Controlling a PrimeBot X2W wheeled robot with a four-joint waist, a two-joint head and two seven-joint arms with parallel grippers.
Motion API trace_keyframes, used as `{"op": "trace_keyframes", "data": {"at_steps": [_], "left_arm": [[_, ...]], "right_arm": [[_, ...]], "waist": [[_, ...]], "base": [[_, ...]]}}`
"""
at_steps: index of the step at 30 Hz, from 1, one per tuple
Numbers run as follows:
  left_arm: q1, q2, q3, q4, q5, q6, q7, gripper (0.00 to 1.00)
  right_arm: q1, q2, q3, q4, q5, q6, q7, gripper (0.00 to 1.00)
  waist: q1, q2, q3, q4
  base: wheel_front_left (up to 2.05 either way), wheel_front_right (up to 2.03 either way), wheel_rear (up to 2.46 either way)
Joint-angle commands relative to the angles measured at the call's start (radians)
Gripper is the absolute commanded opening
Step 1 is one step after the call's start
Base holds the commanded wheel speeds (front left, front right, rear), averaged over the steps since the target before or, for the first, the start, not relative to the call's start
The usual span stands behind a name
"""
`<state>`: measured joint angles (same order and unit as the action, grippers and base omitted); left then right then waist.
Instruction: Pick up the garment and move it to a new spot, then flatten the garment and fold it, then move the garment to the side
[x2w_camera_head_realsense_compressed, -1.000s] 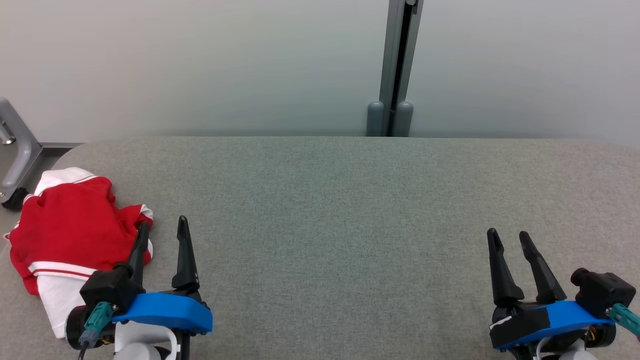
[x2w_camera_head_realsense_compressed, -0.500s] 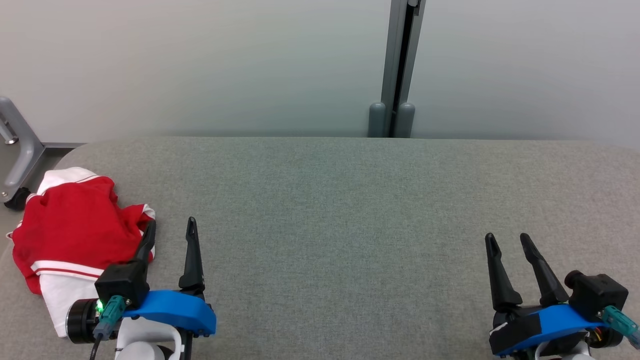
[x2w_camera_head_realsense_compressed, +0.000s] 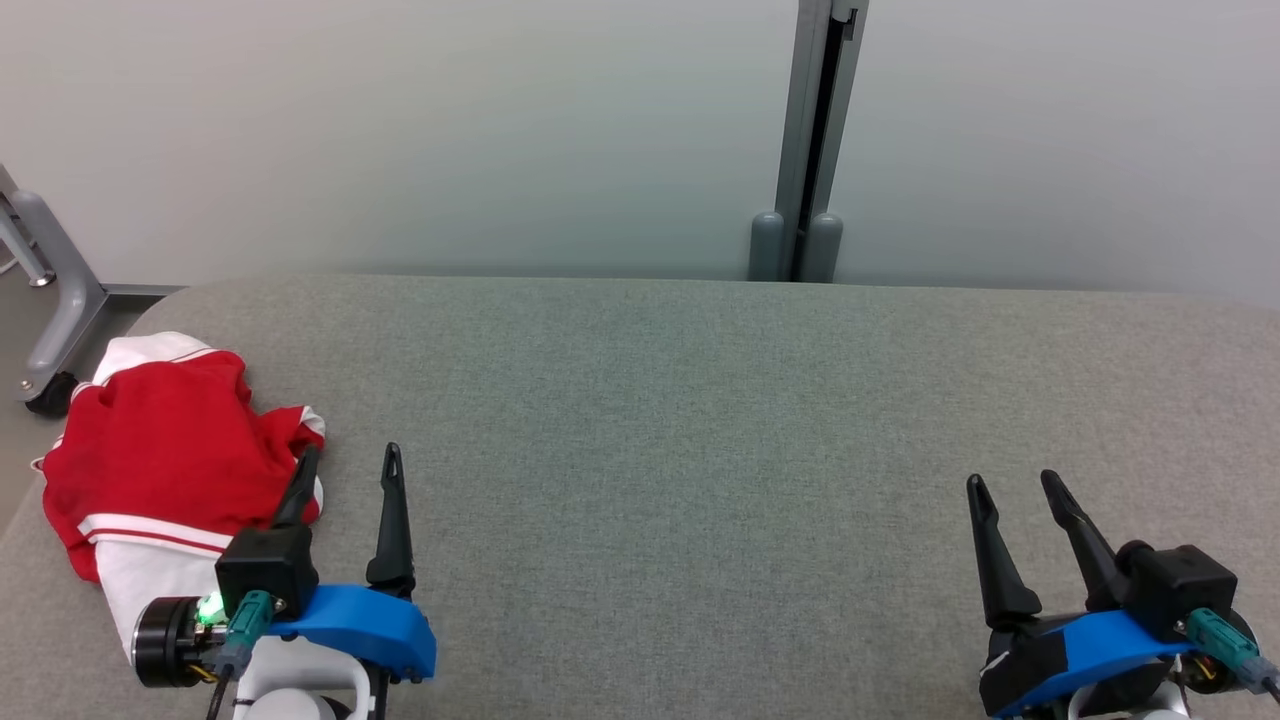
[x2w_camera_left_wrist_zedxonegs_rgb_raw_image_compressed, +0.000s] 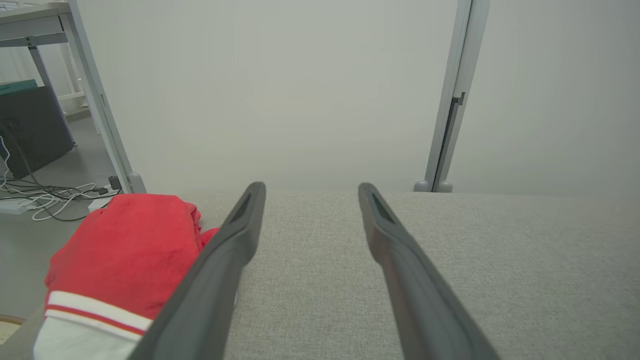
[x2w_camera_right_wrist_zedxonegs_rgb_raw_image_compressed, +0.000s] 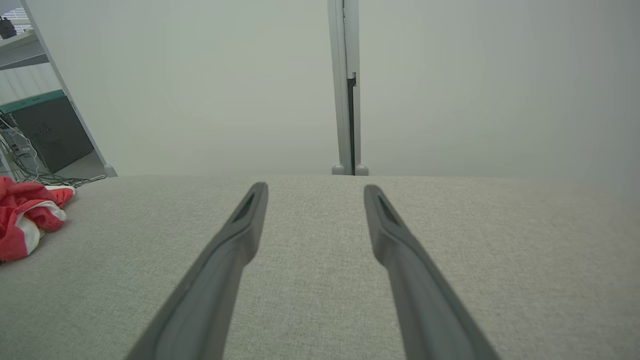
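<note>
The garment (x2w_camera_head_realsense_compressed: 165, 450) lay crumpled at the counter's (x2w_camera_head_realsense_compressed: 700, 430) left end, just beside the left pincer (x2w_camera_head_realsense_compressed: 351, 455), jaws apart; the right pincer (x2w_camera_head_realsense_compressed: 1012, 482), also apart, stood well away. A shallow pinch might drag it off the edge.

Long black tapered fingers (x2w_camera_head_realsense_compressed: 392, 510); blue wrist brackets (x2w_camera_head_realsense_compressed: 350, 625); teal cable plugs (x2w_camera_head_realsense_compressed: 245, 612); white forearms (x2w_camera_head_realsense_compressed: 290, 690).

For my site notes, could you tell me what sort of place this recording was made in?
Probably a lab or office workroom: a grey fabric-covered table stands against plain partition panels joined by a metal post, and loose cables lie beside a desk.
</note>
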<state>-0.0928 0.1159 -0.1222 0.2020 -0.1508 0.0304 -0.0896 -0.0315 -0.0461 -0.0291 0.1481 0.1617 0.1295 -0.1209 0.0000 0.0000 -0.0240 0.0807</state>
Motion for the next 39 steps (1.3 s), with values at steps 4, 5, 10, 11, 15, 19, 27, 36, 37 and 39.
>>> {"op": "trace_keyframes", "data": {"at_steps": [4,5,10,11,15,19,27,36,37,39], "left_arm": [[0.002,0.006,-0.007,-0.005,0.020,0.009,0.000,1.00],[0.002,0.007,-0.008,-0.006,0.019,0.010,0.000,1.00],[-0.001,0.009,-0.011,-0.009,0.014,0.014,-0.004,1.00],[-0.001,0.010,-0.011,-0.008,0.013,0.015,-0.004,1.00],[-0.003,0.014,-0.014,-0.007,0.013,0.016,-0.005,1.00],[-0.006,0.018,-0.013,-0.009,0.010,0.021,-0.008,1.00],[-0.010,0.029,0.000,-0.016,0.004,0.038,-0.024,1.00],[0.004,0.046,0.014,-0.016,-0.007,0.052,-0.034,1.00],[0.004,0.050,0.015,-0.017,-0.007,0.053,-0.034,1.00],[0.006,0.056,0.018,-0.021,-0.005,0.055,-0.030,1.00]], "right_arm": [[0.014,-0.007,-0.002,-0.006,-0.024,0.002,0.005,1.00],[0.014,-0.007,-0.001,-0.005,-0.023,0.002,0.007,1.00],[0.014,-0.007,-0.001,-0.005,-0.021,0.001,0.011,1.00],[0.014,-0.007,-0.002,-0.005,-0.020,0.001,0.012,1.00],[0.013,-0.007,-0.002,-0.005,-0.019,0.001,0.012,1.00],[0.016,-0.007,0.002,-0.002,-0.013,0.001,0.006,1.00],[-0.001,-0.007,0.019,-0.003,-0.020,0.001,-0.002,1.00],[0.010,-0.007,0.049,0.015,-0.003,0.001,-0.011,1.00],[0.011,-0.007,0.050,0.017,-0.001,0.001,-0.014,1.00],[0.011,-0.007,0.055,0.022,0.002,0.001,-0.015,1.00]], "waist": [[0.0000,0.0000,0.000,0.002],[0.0000,0.0000,0.000,0.002],[0.0000,0.0000,0.001,0.003],[0.0000,0.0000,0.001,0.003],[0.0000,0.0000,0.001,0.004],[0.0000,0.0000,0.001,0.012],[0.0000,0.0000,0.003,0.066],[0.0000,0.0000,-0.006,0.154],[0.0000,0.0000,-0.008,0.167],[0.0000,0.0000,-0.011,0.191]], "base": [[0.00,0.00,0.00],[0.00,0.00,0.00],[0.00,0.00,0.00],[0.00,0.00,0.00],[0.00,0.00,0.00],[0.00,0.00,0.00],[0.00,0.00,0.00],[0.00,0.00,0.00],[0.00,0.00,0.00],[0.00,0.00,0.00]]}}
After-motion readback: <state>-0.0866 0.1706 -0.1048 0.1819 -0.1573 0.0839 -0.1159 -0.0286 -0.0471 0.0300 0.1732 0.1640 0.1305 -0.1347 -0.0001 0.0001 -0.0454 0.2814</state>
